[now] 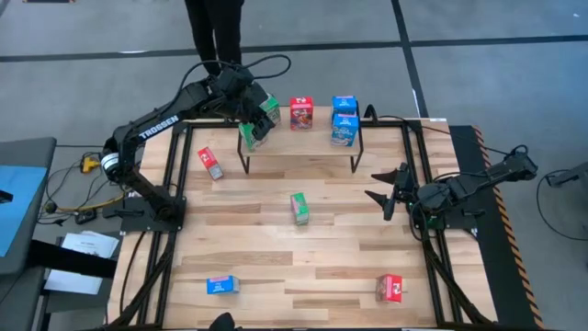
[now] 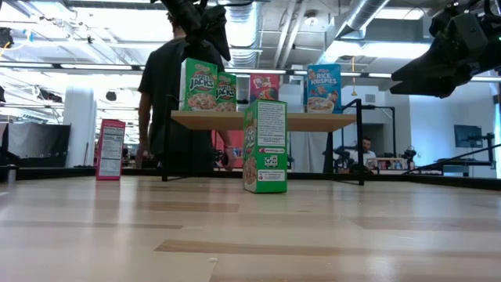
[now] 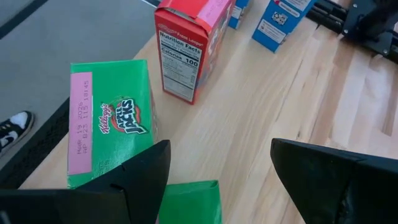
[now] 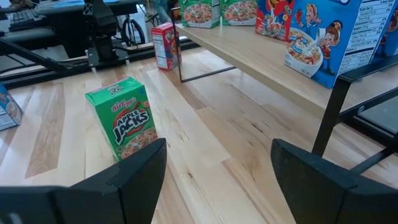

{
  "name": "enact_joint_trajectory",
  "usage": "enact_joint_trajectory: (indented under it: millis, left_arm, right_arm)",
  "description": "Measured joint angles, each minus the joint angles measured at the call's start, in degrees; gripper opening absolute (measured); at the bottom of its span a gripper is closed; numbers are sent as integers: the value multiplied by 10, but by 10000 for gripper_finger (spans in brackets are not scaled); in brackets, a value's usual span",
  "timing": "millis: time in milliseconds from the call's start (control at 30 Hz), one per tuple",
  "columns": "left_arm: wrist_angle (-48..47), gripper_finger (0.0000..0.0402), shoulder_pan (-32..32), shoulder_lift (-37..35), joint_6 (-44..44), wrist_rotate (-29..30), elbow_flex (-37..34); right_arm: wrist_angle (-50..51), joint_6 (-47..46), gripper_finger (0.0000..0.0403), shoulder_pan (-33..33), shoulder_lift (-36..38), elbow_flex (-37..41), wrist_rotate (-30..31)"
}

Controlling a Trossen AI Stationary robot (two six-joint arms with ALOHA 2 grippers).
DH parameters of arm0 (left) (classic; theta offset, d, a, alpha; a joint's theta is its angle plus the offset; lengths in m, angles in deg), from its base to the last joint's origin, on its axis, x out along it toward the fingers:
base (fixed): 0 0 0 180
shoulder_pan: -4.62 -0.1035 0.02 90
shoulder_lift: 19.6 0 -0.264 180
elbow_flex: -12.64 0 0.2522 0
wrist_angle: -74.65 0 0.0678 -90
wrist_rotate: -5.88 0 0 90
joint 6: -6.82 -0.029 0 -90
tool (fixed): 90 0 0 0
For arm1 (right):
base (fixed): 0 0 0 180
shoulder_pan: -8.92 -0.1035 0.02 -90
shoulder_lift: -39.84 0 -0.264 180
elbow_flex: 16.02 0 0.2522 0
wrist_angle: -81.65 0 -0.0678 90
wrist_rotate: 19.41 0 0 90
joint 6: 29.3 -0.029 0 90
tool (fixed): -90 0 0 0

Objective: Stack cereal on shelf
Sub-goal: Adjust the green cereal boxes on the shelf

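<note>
Shelf (image 1: 303, 138) holds two green, one red, two blue cereal boxes; four boxes on tabletop.

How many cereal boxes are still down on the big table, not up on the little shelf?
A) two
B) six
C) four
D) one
C: a red box, a green box, a blue box and another red box stand on the tabletop below the shelf.

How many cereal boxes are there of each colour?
Green cereal boxes: 3
Red cereal boxes: 3
Blue cereal boxes: 3
Total: 9
</note>
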Motion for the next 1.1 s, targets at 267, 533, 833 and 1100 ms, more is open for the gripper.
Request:
enact_joint_trajectory:
  millis: [267,533,833,1100]
  left_arm:
    - [-3,270,0,0,-16,1,0]
    - [-9,270,1,-4,-12,-2,0]
    - [-35,270,11,-33,5,24,-1]
    - [-48,270,22,-47,6,38,-1]
  right_arm:
    - [0,0,313,0,0,0,0]
    - [0,0,313,0,0,0,0]
    - [1,0,313,0,0,0,0]
    - [2,0,313,0,0,0,0]
